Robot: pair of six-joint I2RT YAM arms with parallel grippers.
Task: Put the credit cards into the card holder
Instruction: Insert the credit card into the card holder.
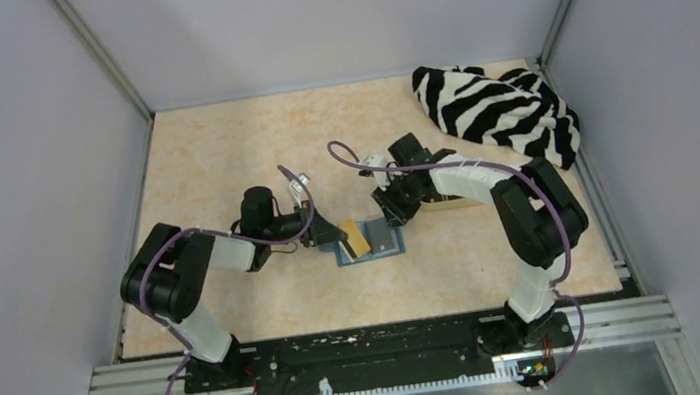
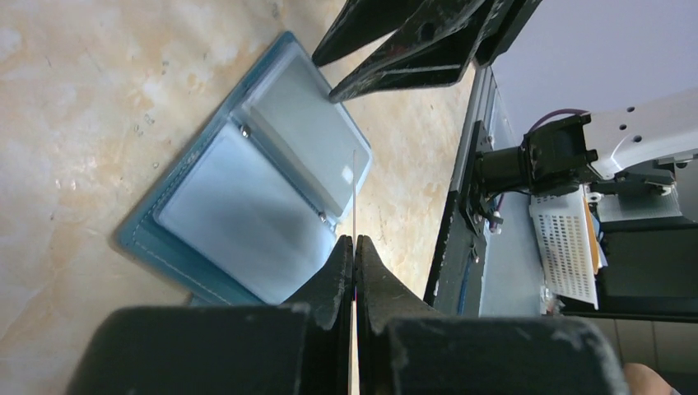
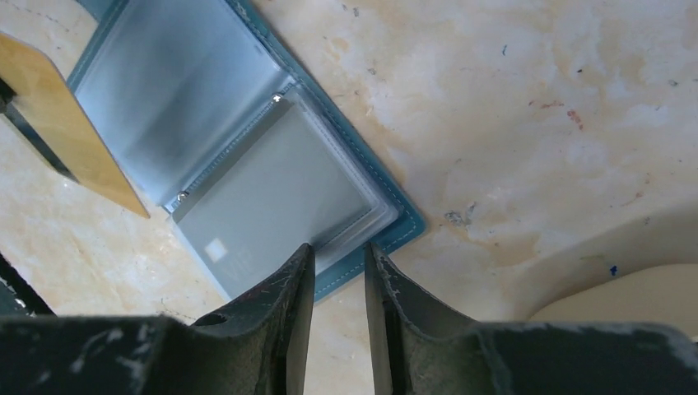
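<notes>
The teal card holder lies open on the table, its clear sleeves facing up. My left gripper is shut on an orange-gold credit card that stands on edge over the holder's left page. In the left wrist view this card shows only as a thin line running out from the gripper. It appears as a gold slab in the right wrist view. My right gripper hovers narrowly open over the holder's back right corner, the sleeve edges just beyond its tips. A grey card is in the holder's right sleeve.
A zebra-striped cloth lies bunched at the back right corner. A tan tray's rim shows just right of the holder, mostly behind the right arm. Grey walls close in the table on three sides.
</notes>
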